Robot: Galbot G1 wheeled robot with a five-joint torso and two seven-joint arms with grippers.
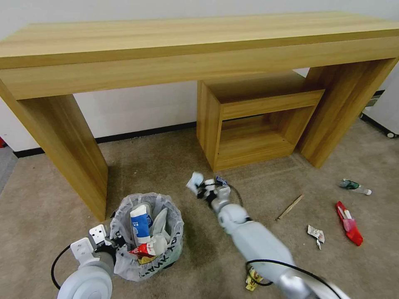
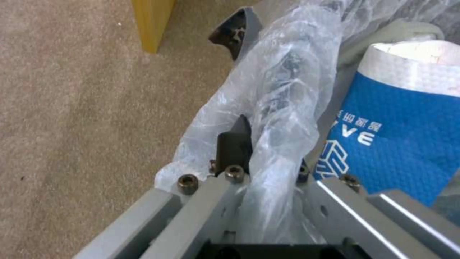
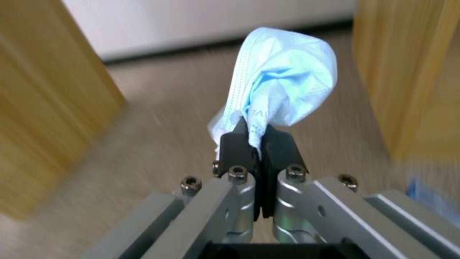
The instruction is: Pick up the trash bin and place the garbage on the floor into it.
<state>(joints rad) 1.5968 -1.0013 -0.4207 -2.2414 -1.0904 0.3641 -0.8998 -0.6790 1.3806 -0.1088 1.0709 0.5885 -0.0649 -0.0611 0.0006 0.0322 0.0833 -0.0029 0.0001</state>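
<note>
Head view, with both wrist views. My left gripper (image 1: pixel 109 244) has its fingers (image 2: pixel 235 144) closed on the bag-wrapped rim of the trash bin (image 1: pixel 124 257), which sits on the floor (image 1: pixel 37 199) just beside the left leg of the wooden counter (image 1: pixel 62 141). In the bin I see a blue-white carton (image 1: pixel 140 225), a white slipper (image 1: pixel 160 226) and a crushed red cup (image 1: pixel 143 250).

My right gripper (image 1: pixel 199 187) is up in front of the small wooden shelf (image 1: pixel 249 120) under the counter, its fingers (image 3: pixel 237 145) clamped shut on a pale blue piece of litter (image 3: pixel 283 82), possibly a face mask, though the picture is blurred.

Still on the floor toward the right edge of the carpet lie a wooden stick (image 1: pixel 290 207), a crumpled wrapper (image 1: pixel 316 235), a red wrapper (image 1: pixel 349 223) and a green-labelled bottle (image 1: pixel 354 186). A yellow scrap (image 1: pixel 252 280) lies just beside my right arm.
</note>
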